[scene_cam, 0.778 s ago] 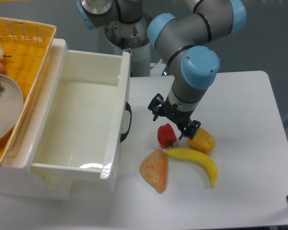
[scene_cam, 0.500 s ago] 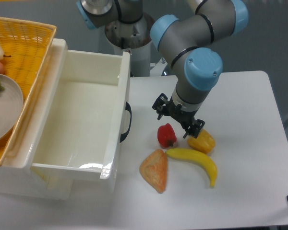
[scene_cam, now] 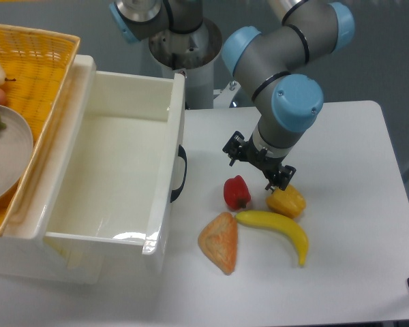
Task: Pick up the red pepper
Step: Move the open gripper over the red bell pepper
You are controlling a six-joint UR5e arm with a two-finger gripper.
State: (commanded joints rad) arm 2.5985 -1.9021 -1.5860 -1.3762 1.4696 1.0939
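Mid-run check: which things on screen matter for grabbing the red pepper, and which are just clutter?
Job:
- red pepper, on the table
- claw, open, above and to the pepper's right, holding nothing

Clutter:
- yellow pepper
- banana
- orange bread-like wedge
- white bin
- wicker basket holding a plate

Red pepper [scene_cam: 236, 193] left of yellow pepper [scene_cam: 286, 201], behind banana [scene_cam: 276, 229]
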